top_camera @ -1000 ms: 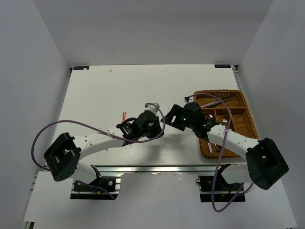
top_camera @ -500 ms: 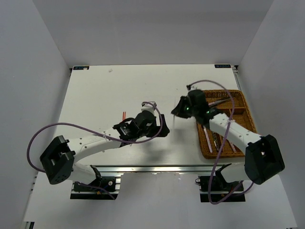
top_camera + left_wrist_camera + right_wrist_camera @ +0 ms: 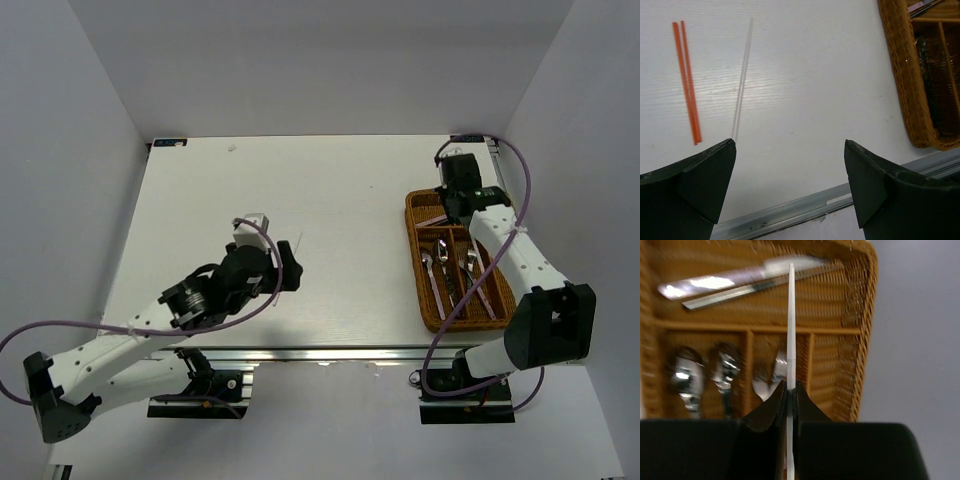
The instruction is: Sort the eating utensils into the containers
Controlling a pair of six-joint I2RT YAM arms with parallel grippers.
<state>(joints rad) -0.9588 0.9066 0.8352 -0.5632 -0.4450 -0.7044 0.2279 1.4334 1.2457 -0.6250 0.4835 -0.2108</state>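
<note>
So the white desk (image 3: 330, 190) is mostly bare. The wicker tray (image 3: 414, 240) sits on its right side, and that's where the sorting is happening.

The right gripper (image 3: 790, 390) is up over the far end of the tray, pressed tight on a white chopstick (image 3: 791, 325). The stick pokes out ahead of it, across the divider toward the long crosswise section. The left gripper (image 3: 790, 185) hangs over the near-left desk with its jaws spread wide and nothing in them.

The right wrist view is the only one that shows the pinch properly. It also shows what's already in the tray: knives (image 3: 740, 285) in the crosswise bit, with spoons (image 3: 685, 375) and a fork (image 3: 771, 376) in the narrow lanes. From the top camera you can barely see the stick at all.

The left wrist view gives you what the overhead hides under the arm. A pair of orange chopsticks (image 3: 687, 82) lies touching side by side, and a second white chopstick (image 3: 742, 80) lies just beside them. All three are flat on the desk, well apart from the tray.

My guess on handling: these things are feather-light, stiff and slick. Held near the middle like that, the stick could swivel in the grip. For the ones lying flat I'd come straight down across the middle.
</note>
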